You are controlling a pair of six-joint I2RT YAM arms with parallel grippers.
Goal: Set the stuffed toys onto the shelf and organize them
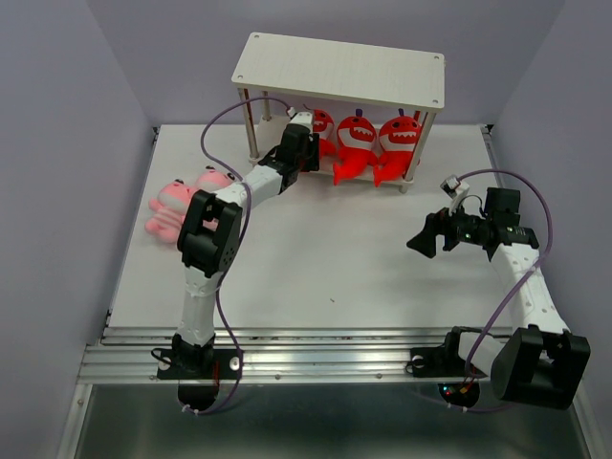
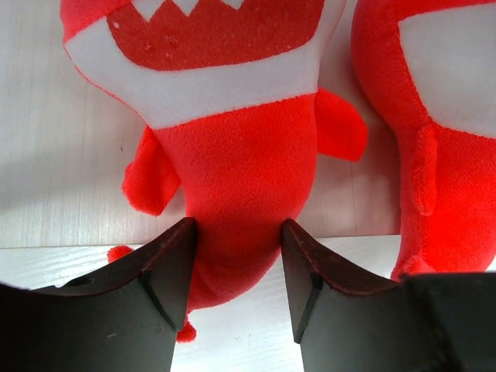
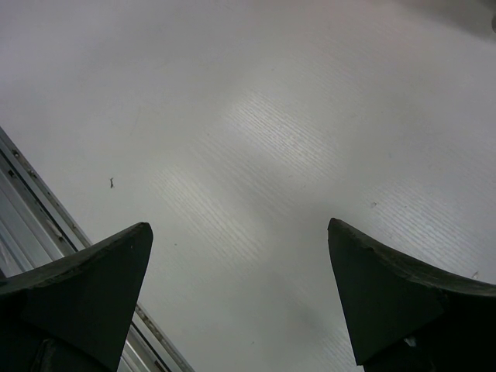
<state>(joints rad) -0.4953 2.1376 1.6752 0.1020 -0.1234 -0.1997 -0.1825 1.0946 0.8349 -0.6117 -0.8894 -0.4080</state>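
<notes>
Left claw (image 2: 237, 229) open around tail end of red shark toy (image 2: 232, 139) on shelf (image 1: 339, 69)

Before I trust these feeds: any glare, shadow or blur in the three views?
Top external: sharp, evenly lit; the pale wooden shelf shades its own lower tier. Left wrist: the red shark-like plush toy between the left gripper's fingers is crisp. Right wrist: soft glare streaks on the white table; the open right gripper shows dark fingers.

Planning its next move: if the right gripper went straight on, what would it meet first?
Probably the bare table; the open right gripper tilts down at it with nothing between, though depth is unclear.
</notes>
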